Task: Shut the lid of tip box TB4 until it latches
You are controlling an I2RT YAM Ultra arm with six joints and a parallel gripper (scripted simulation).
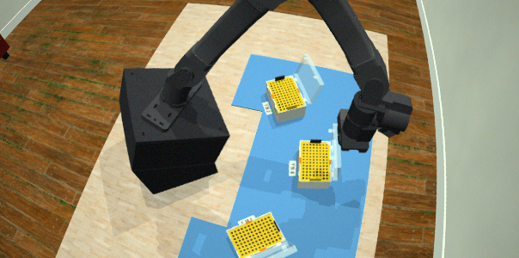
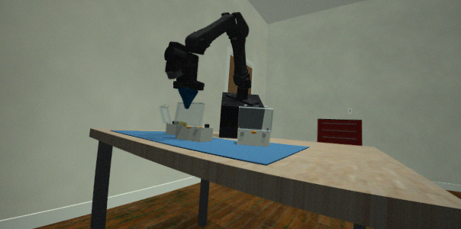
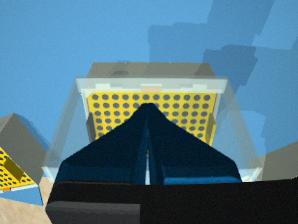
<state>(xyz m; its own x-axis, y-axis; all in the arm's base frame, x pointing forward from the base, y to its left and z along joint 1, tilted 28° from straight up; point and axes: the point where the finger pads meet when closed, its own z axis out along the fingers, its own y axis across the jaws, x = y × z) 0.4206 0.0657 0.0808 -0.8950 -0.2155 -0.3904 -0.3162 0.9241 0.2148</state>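
The black six-joint arm point(image 1: 275, 13) rises from its black box pedestal point(image 1: 142, 146), bends high at the elbow and comes down again on the far side of the blue bench mat point(image 1: 275, 206), so its wrist points almost straight down. The dark blue wedge-shaped gripper point(image 2: 187, 104) has its two fingers pressed together with nothing between them, and its tip hangs at the upper edge of the clear plastic lid point(image 2: 190, 114) of the middle white tip box with a yellow perforated insert point(image 1: 314, 162). In the wrist view the closed fingers lie over this clear lid, and the yellow insert is seen through it below. In the top view the lid of the middle box stands almost upright on the side away from the pedestal, seen nearly edge-on under the wrist. This box has its long axis running along the length of the mat, and its front wall with the sticker point(image 1: 292, 168) faces toward the pedestal side. A second white tip box point(image 1: 285, 96) stands further up the mat with its lid open, and a third white tip box point(image 1: 256, 236) stands near the lower edge of the top view. The stickers are too small to read, so I cannot tell which box is TB4
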